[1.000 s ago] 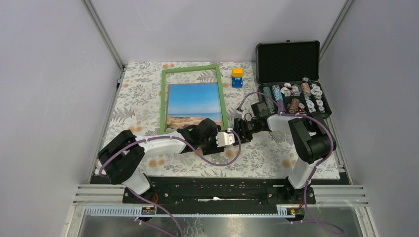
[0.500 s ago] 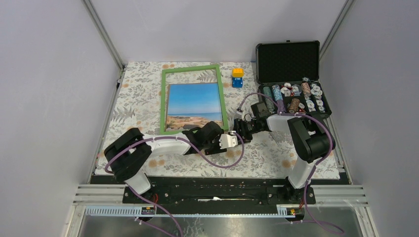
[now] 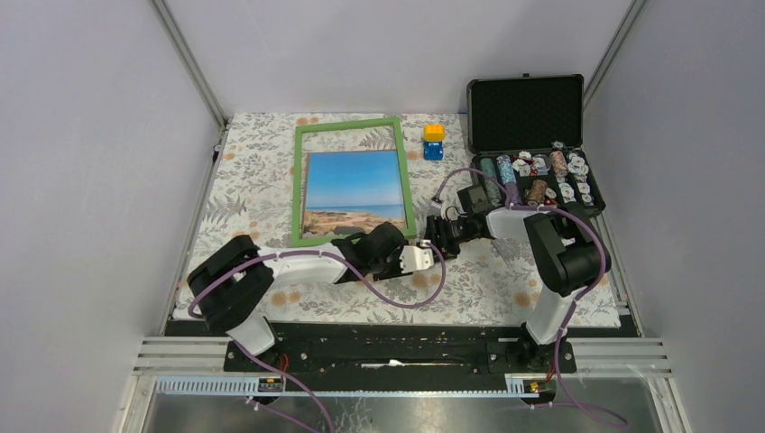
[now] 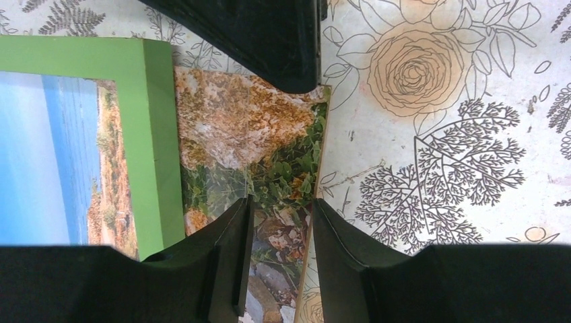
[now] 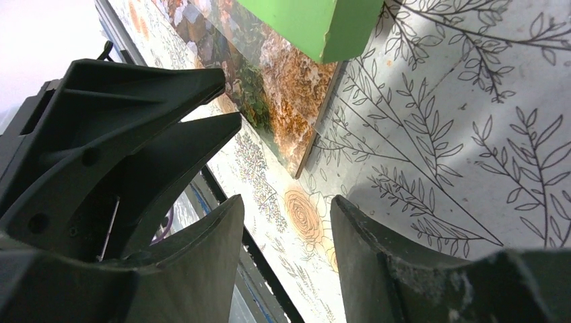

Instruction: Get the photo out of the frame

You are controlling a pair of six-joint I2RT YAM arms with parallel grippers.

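At the near end of the frame [image 3: 299, 185], both arms crowd in low over the floral cloth [image 3: 505, 280]. From above, the photo [image 3: 354, 185] lies flat inside the green border. Its sky end stops short of the far rail, so a strip of cloth shows there, and the left arm's wrist hides most of the near rail.

Over to the left wrist camera, and there it is: the rocky end of the photo pokes out past the green border, flat on the cloth. The left gripper [image 4: 281, 202] points down at that end, jaws a narrow gap apart. One finger is over the rocks, the other along the photo's outer edge. Nothing is pinched between them, and whether the tips press the paper I cannot tell.

The right wrist camera gives the low angle: the frame's green corner sits on top of the photo's corner, which juts out beneath it. The right gripper [image 5: 284, 200] is spread, with only cloth in its gap. It sits near that corner and faces the left gripper.

Far right, in the top view only: a black case [image 3: 528, 113], lid up, with chips [image 3: 541, 176] inside. A yellow-and-blue block [image 3: 434, 142] stands near the frame's far corner.
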